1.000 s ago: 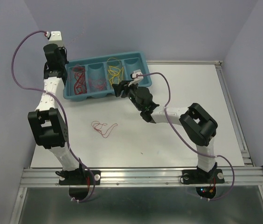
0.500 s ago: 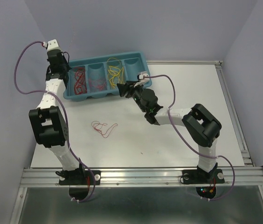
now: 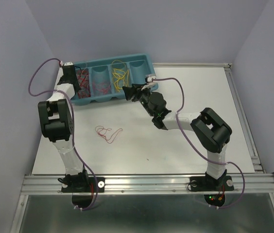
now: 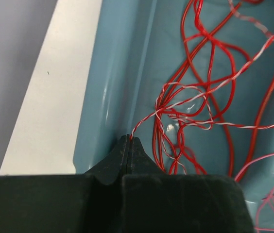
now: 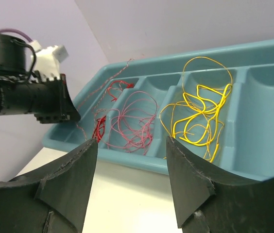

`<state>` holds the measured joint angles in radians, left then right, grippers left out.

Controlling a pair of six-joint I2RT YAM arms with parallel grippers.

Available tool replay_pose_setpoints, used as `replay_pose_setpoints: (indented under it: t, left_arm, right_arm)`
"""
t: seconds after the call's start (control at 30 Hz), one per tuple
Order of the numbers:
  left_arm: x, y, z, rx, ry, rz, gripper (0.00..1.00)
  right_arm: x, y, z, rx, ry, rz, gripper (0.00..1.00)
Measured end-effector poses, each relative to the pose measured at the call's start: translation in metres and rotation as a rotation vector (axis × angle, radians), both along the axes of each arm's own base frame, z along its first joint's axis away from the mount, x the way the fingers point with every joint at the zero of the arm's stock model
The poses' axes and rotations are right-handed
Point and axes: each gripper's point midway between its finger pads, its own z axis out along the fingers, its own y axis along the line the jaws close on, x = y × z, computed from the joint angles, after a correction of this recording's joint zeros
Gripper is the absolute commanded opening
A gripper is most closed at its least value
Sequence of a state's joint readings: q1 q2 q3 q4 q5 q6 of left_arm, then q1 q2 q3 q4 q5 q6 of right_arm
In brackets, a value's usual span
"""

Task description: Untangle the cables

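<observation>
A teal tray [image 3: 149, 65] holds thin cables: red ones [image 3: 82, 80] in the left compartment, pink ones [image 3: 100, 86] beside them and yellow ones [image 3: 120, 75] further right. My left gripper [image 4: 129, 140] is down in the left compartment among the red cables [image 4: 210, 63]. It is shut on a thin red-and-white twisted wire [image 4: 144, 119] at its tips. My right gripper [image 5: 131, 143] is open and empty, just in front of the tray's near wall [image 5: 142, 162], facing the pink cables [image 5: 134, 121] and yellow cables [image 5: 200, 116]. A small red cable loop [image 3: 109, 133] lies loose on the table.
The tray's far right compartment [image 3: 139, 70] shows no cables. The left arm [image 3: 54, 119] stands along the table's left edge by the purple wall. The right arm's elbow [image 3: 210, 128] sits mid-right. A metal rail [image 3: 146, 182] runs along the near edge.
My left gripper swung from outside the tray's left end into the left compartment, and its elbow moved away from the rail. The right gripper shifted slightly right along the tray front.
</observation>
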<state>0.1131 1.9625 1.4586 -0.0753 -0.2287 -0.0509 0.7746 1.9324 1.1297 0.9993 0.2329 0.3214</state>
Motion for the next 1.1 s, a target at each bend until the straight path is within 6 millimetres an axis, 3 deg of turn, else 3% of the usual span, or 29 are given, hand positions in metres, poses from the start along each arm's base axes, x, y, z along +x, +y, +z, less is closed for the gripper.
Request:
replay_pose_setpoints:
  t: [0.17,0.43,0.6,0.73,0.77,0.87,1.0,1.1]
  left_arm:
    - [-0.004,0.0,-0.025,0.012,0.083,-0.028,0.0]
    - [0.029,-0.007,-0.058,0.016,0.18,-0.093,0.04]
    - [0.043,-0.005,-0.061,0.042,0.206,-0.104,0.07]
    - [0.043,-0.003,-0.061,0.052,0.216,-0.101,0.19]
    - [0.043,-0.003,-0.061,0.052,0.217,-0.103,0.3]
    - [0.043,-0.005,-0.059,0.047,0.213,-0.113,0.46]
    - [0.031,-0.007,-0.052,0.04,0.231,-0.122,0.55]
    - [0.02,-0.008,-0.032,0.03,0.222,-0.129,0.57]
  right_arm:
    - [0.001,-0.001,0.001,0.011,0.003,0.018,0.63]
    - [0.002,0.0,0.002,0.026,0.008,0.044,0.61]
    - [-0.001,0.002,0.002,0.029,0.01,0.064,0.61]
    - [-0.002,0.004,0.002,0.031,0.011,0.073,0.61]
    - [-0.001,0.003,0.002,0.031,0.011,0.074,0.61]
    - [-0.001,0.003,0.002,0.033,0.012,0.079,0.62]
    - [-0.001,0.004,0.002,0.033,0.012,0.082,0.61]
    - [-0.001,0.003,0.002,0.035,0.013,0.083,0.61]
